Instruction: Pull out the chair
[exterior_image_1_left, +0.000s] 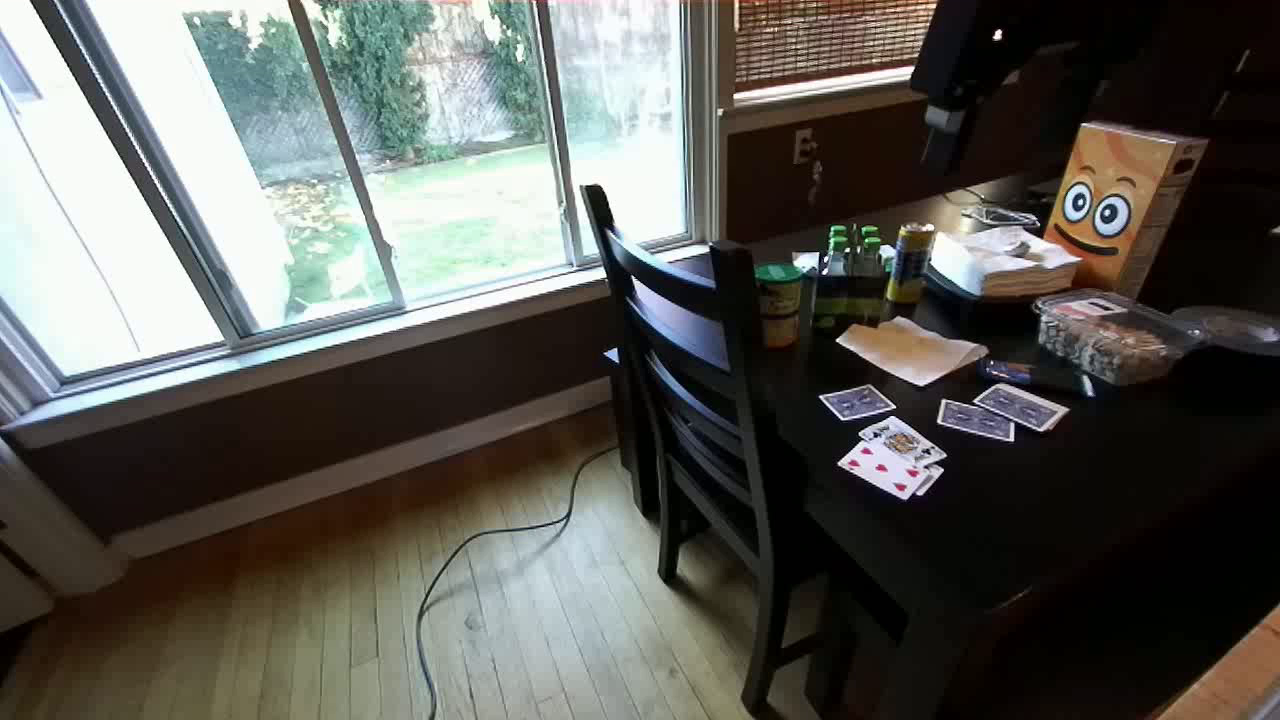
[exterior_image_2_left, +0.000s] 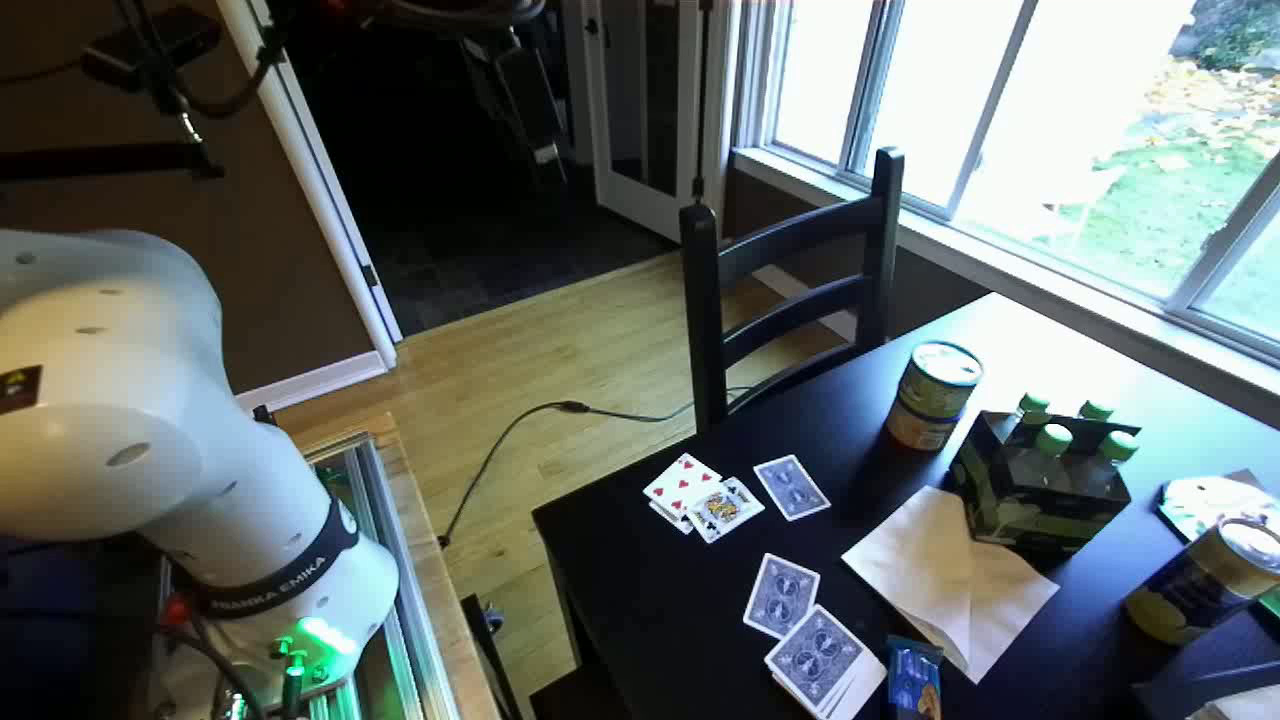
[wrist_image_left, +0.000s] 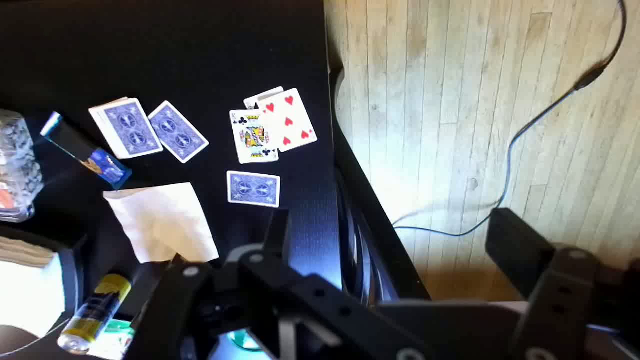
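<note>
Below the hand (wrist_image_left: 397, 239), the chair (exterior_image_1_left: 750, 430).

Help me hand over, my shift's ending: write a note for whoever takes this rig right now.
Claw: open, gripping nothing, apart from the chair in both exterior views.
Chair: upright, its back close by the edge of the table.
Done: no pull evident; chair not gripped.
Left: probably lower onto the chair's back, grip, draw it away from the table, release.

Chair (exterior_image_2_left: 795, 317) at edge of bench (exterior_image_2_left: 660, 600)
On the bench, canister (exterior_image_2_left: 935, 395) between chair and bottle carrier (exterior_image_2_left: 1040, 490); paper sheet (exterior_image_2_left: 950, 580) between carrier and playing cards (exterior_image_2_left: 785, 595).
</note>
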